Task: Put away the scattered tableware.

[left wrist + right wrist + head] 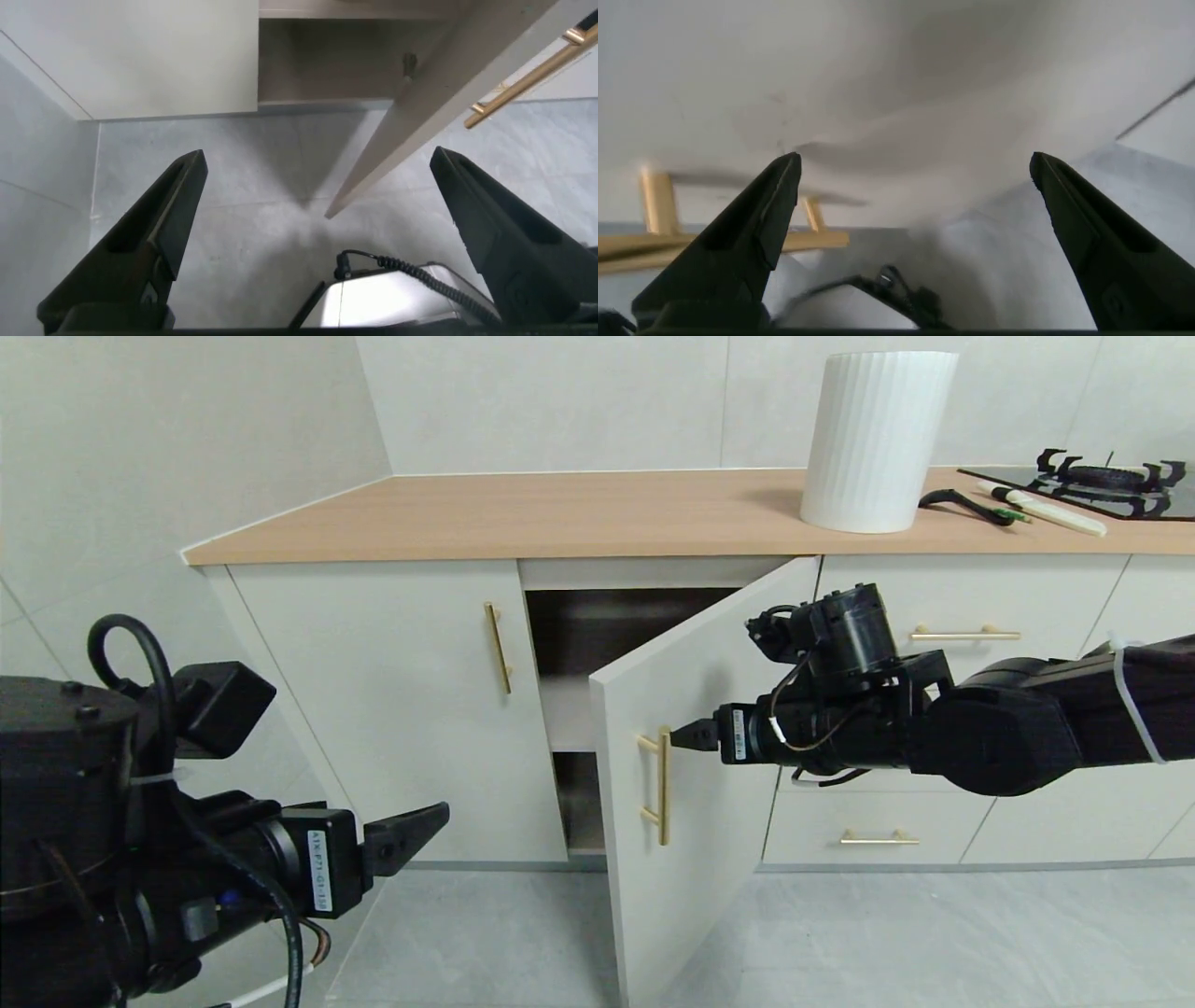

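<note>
Scattered tableware lies on the wooden counter [560, 513] at the far right: a black-handled utensil [966, 504] and a long white utensil [1050, 511] beside a green-tipped one. One cabinet door [695, 691] below the counter stands swung open. My right gripper [693, 735] sits just right of that door's gold handle [663, 786]; in the right wrist view the gripper [915, 163] is open and empty, facing the door with the handle [659, 201] to one side. My left gripper [411, 831] hangs low at the left, also open [318, 163] and empty above the floor.
A tall white ribbed container [876, 439] stands on the counter near the utensils, with a black stove grate [1106, 478] beyond. The opened cabinet [579, 644] shows a dark interior with a shelf. Drawers with gold handles [962, 635] are behind the right arm. Grey floor [887, 943] lies below.
</note>
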